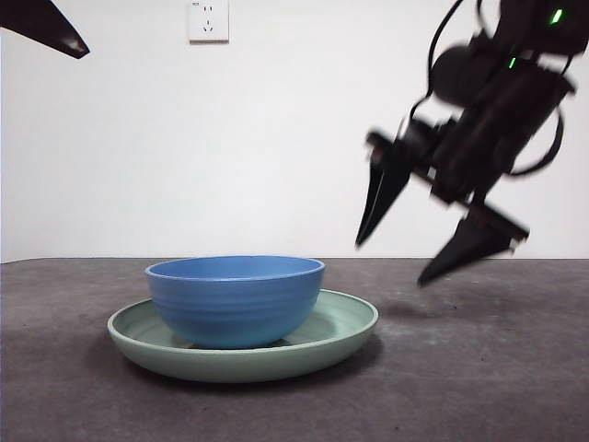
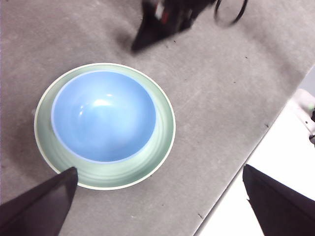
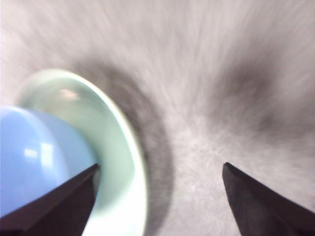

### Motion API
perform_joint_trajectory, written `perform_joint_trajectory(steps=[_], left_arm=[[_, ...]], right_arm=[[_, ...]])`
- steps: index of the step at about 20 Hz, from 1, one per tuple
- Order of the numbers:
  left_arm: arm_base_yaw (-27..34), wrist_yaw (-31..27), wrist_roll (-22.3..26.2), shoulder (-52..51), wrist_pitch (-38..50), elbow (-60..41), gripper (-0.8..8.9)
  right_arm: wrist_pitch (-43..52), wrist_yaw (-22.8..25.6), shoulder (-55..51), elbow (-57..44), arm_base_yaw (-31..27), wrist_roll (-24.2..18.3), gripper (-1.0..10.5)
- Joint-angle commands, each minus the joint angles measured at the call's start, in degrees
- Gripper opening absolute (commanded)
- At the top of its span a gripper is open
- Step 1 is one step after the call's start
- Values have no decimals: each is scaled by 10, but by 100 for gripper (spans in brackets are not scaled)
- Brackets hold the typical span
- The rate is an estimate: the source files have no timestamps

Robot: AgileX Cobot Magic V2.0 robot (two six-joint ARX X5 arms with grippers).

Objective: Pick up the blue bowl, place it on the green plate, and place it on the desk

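- blue bowl (image 1: 236,299) sits upright inside green plate (image 1: 244,343), on the plate's middle; the left wrist view shows plate rim all round the bowl.
- bowl looks empty inside, glossy highlight on its floor (image 2: 104,116).
- green plate lies flat on the desk (image 1: 497,378), left of centre in the front view.
- right gripper (image 1: 428,235) hangs in the air to the right of bowl and plate, tilted, blurred; not touching either.
- right gripper's fingers (image 1: 379,198) spread wide apart, nothing between them; in its own wrist view (image 3: 160,196) only desk and the plate's edge show in the gap.
- left gripper (image 2: 160,196) high above the plate, looking down on it; fingers (image 2: 42,204) wide apart, holding nothing.
- in the front view only a black tip (image 1: 55,32) of it shows at the top left corner.
- white wall socket (image 1: 208,20) on the wall behind.
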Motion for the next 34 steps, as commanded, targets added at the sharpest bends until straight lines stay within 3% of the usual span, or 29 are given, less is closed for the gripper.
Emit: perform_joint_trajectory(steps=[1, 7, 10, 15, 20, 23, 32, 33, 34], left_arm=[[-10, 1, 2, 3, 3, 4, 595], [-24, 1, 2, 3, -1, 4, 595], [-24, 1, 3, 3, 1, 4, 595], [-24, 1, 2, 4, 17, 4, 595], [-24, 1, -13, 17, 16, 4, 595], [-24, 1, -24, 31, 17, 2, 595], [-24, 1, -26, 98, 30, 0, 584], [-24, 1, -26, 109, 35, 0, 514], [-24, 1, -26, 116, 39, 0, 363]], right_arm=[[-17, 3, -45, 14, -3, -7, 447], [-170, 86, -235, 14, 4, -55, 501], [-263, 101, -332, 14, 7, -80, 526], [-417, 207, -482, 14, 20, -145, 530], [-463, 205, -618, 14, 21, -157, 529], [-479, 201, -675, 14, 21, -135, 529], [-479, 205, -699, 14, 21, -142, 520], [-478, 205, -699, 14, 21, -142, 447], [-477, 205, -699, 14, 21, -142, 306]])
